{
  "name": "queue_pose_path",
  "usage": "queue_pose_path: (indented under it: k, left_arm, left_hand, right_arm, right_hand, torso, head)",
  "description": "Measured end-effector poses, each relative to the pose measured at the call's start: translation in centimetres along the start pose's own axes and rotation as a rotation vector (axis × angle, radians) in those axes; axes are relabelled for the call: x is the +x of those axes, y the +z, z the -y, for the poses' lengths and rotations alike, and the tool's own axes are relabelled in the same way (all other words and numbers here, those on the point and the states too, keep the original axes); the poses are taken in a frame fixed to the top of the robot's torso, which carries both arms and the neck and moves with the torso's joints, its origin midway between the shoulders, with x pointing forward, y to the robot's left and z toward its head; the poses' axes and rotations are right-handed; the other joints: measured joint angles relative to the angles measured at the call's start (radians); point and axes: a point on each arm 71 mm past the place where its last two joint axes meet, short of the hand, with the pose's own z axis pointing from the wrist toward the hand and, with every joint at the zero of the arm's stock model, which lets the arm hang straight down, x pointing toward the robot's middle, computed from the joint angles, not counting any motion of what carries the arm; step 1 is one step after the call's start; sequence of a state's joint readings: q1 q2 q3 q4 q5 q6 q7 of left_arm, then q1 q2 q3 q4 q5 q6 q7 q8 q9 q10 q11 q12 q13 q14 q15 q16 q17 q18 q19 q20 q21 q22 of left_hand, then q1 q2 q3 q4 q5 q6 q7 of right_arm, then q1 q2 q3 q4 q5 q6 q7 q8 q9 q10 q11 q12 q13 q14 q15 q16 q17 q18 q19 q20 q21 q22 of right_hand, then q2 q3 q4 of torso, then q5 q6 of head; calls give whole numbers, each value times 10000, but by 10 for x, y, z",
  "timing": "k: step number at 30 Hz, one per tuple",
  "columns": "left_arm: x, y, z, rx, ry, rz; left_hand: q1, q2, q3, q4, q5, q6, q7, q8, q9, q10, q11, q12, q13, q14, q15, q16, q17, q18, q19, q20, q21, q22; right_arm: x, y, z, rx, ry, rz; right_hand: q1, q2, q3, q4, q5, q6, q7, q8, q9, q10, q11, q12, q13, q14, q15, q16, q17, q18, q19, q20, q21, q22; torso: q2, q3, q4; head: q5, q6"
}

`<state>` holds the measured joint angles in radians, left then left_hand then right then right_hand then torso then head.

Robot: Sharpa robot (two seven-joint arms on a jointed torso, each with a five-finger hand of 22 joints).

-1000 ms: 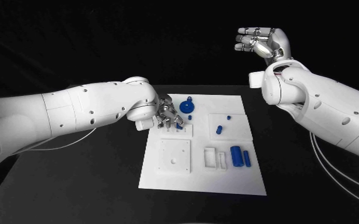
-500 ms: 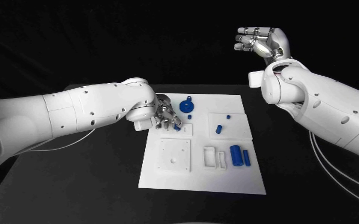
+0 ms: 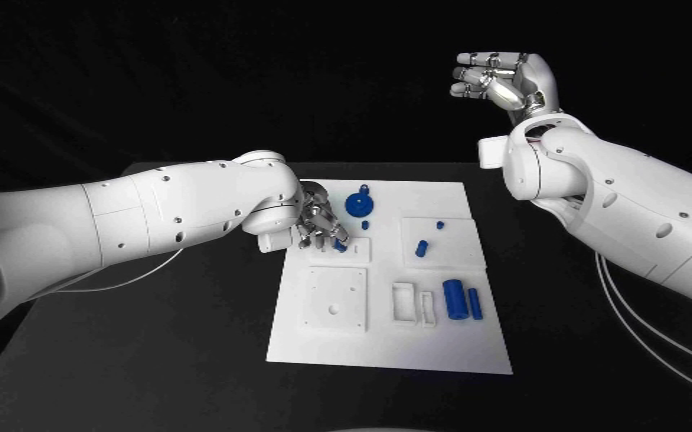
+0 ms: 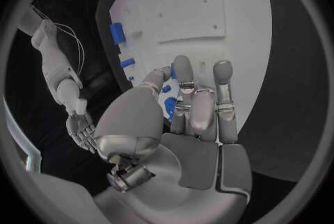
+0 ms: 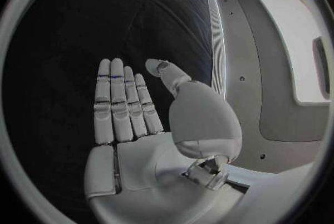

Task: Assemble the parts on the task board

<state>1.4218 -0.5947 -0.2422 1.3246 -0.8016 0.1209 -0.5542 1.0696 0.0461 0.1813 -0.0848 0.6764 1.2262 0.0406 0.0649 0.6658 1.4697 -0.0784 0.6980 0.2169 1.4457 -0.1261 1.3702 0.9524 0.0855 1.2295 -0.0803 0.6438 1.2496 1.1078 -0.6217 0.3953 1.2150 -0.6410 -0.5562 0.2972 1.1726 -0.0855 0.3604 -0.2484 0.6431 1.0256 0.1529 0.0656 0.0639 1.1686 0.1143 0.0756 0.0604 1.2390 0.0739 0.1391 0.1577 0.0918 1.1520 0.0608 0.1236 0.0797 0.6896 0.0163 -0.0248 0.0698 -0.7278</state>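
Left robot hand (image 3: 320, 224), pinching a blue part (image 3: 339, 245), is holding still over the task board (image 3: 389, 352).

A robotics lab: black-draped table (image 3: 173, 372), dark backdrop, white task board (image 3: 389, 352) set out for testing

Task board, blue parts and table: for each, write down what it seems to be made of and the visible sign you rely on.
Task board: probably matte white plastic, with crisp shallow recesses and no glare.
Blue parts, such as the cylinder: likely plastic too, in a uniform saturated colour with only a faint sheen.
Table: a dull black surface without reflections; the material itself cannot be told.
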Motion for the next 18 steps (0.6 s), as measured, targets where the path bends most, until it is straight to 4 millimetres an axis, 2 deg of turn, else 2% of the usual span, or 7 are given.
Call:
queue_pose_path:
  k: [12, 15, 18]
  left_arm:
    - [0, 0, 0, 38, 74, 39]
    - [0, 0, 0, 47, 100, 49]
    - [0, 0, 0, 57, 122, 58]
  left_hand:
    - [1, -1, -14, -14, -19, 0, 0, -4, 165, 4, 3, 0, -25, 10, 17, 0, 0, 0, 125, -1, -189, 195]
    - [1, -1, -26, -26, 297, 0, 0, -19, 229, 5, 3, 41, -25, 10, 18, 53, 32, -1, 127, 0, -207, 272]
    - [1, -1, -26, -26, 371, 0, 0, -40, 238, 5, 3, 47, -62, 9, 19, 77, 77, -2, 181, 54, -350, 445]
  right_arm:
    - [0, 0, 1, 29, 2, -16]
    - [0, 0, 1, 39, 1, -17]
    - [0, 0, 1, 50, 0, -16]
  right_hand:
    - [0, 0, 0, 0, 0, 0, 0, 0, 0, 0, 0, 0, 1, 1, 0, 0, 1, 0, 0, 0, 0, 1]
    - [0, 0, 0, 0, 1, 1, -1, 0, 0, 0, 0, 0, 1, 0, 0, 0, 1, 0, -1, 0, 2, 0]
    - [-40, 41, 0, 0, 47, 1, -1, 0, 0, 1, 0, 0, 1, 1, 0, 0, -12, 1, -71, 1, 50, -35]
  torso:
    - [1, 2, -1]
    - [1, 2, -3]
    - [1, 2, -1]
  head:
    - [6, -18]
    - [-4, -19]
    - [-12, -20]
